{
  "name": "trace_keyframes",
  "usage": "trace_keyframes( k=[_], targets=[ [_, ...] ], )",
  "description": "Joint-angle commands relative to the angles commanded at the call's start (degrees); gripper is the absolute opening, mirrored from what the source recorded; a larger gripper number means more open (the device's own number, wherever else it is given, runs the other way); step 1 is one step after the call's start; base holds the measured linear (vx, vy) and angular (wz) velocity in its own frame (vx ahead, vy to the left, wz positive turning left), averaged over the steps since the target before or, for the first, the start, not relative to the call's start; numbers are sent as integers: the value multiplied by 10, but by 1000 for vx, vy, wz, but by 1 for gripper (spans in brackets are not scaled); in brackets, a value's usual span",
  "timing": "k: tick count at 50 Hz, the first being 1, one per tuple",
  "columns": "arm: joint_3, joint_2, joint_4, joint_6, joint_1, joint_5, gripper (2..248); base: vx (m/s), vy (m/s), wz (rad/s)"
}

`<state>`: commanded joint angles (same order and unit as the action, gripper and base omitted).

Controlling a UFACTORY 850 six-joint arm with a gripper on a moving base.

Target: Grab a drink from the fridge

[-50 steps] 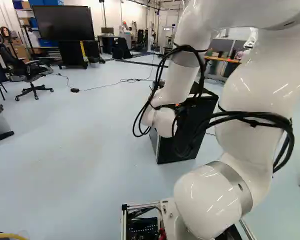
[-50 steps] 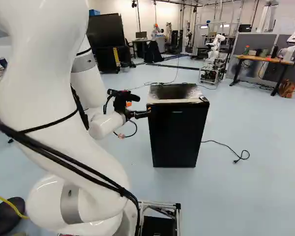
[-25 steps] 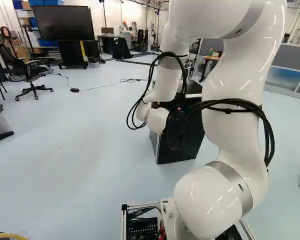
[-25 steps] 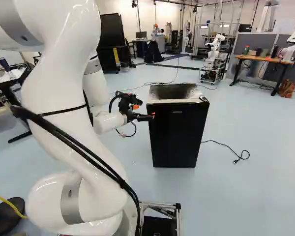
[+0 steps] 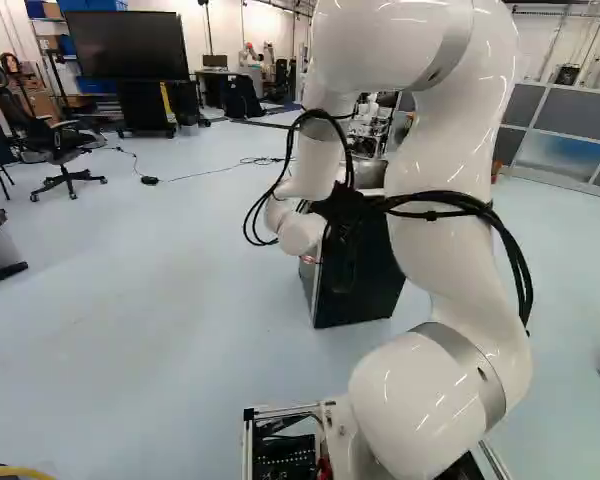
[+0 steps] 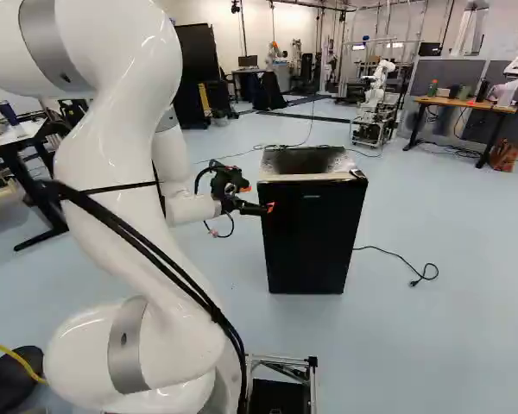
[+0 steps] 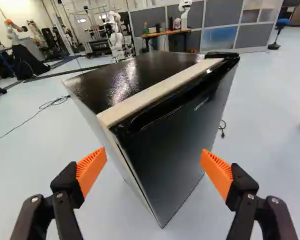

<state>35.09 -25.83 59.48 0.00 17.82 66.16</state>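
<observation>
The drink is tucked out of sight, so we can't tell if it's a can or a bottle. It must be in the black fridge (image 7: 177,145), just ahead of our gripper (image 7: 152,168). Our two fingers stand wide apart with nothing in them, and the orange pads (image 7: 91,167) face each other.

The shut door (image 7: 182,142) is in our way. It looks hard, stiff and shiny, so our pads could slip on it. The hinge cap (image 7: 224,55) is on the far side from our fingers, so we think we should pull at the near side edge, up by the long dip (image 7: 157,112). The door may stick at first, then swing at us, so we should leave it room. A tug that's too hard might drag the whole fridge.

Past the fridge from our fingers, a black cord (image 6: 414,274) lies on the floor. Farther off stands another robot (image 7: 115,37).
</observation>
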Motion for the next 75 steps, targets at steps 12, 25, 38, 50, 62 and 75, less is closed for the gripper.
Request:
trace_keyframes(
  k=[12,25,38,50,62,75],
  targets=[
    [27,-18,22,0,15,0,247,0,0,0],
    [63,-42,23,0,19,0,247,0,0,0],
    [86,-57,30,0,9,0,247,0,0,0],
    [89,-59,35,0,6,0,247,0,0,0],
    [86,-57,35,0,5,0,247,0,0,0],
    [82,-54,35,0,2,0,247,0,0,0]
  ],
)
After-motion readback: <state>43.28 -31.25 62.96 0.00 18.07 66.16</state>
